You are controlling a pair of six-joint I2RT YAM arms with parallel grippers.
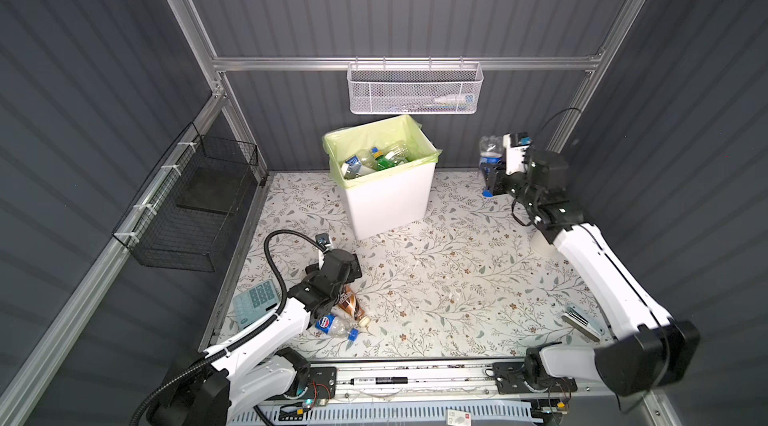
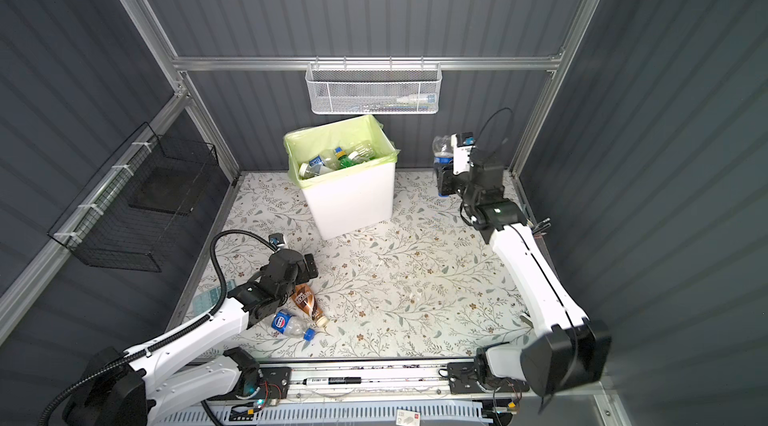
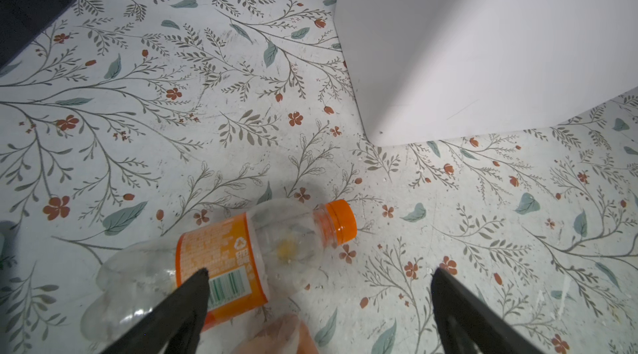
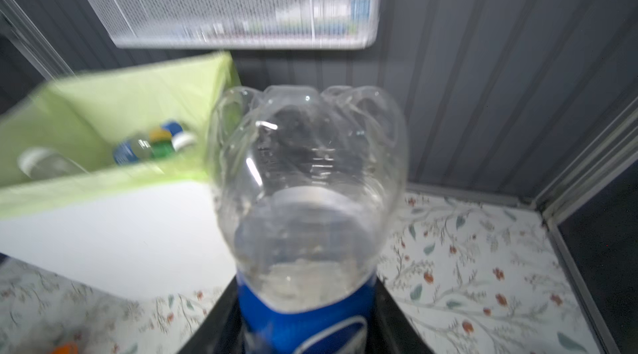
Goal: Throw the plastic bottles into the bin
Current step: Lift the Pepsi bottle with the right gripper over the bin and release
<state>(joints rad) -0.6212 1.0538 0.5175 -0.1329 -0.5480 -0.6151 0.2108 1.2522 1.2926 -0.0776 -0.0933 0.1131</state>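
right jaws clamped round blue-labelled bottle (image 4: 303,179) near bin (image 1: 386,204), left jaws spread, seemingly empty

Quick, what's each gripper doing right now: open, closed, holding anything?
Left gripper: open, empty, over the orange-capped bottle.
Right gripper: shut on the blue-labelled bottle.

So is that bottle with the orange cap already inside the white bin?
No, the orange-capped bottle lies on its side on the floral table, outside the bin, beside its white wall.
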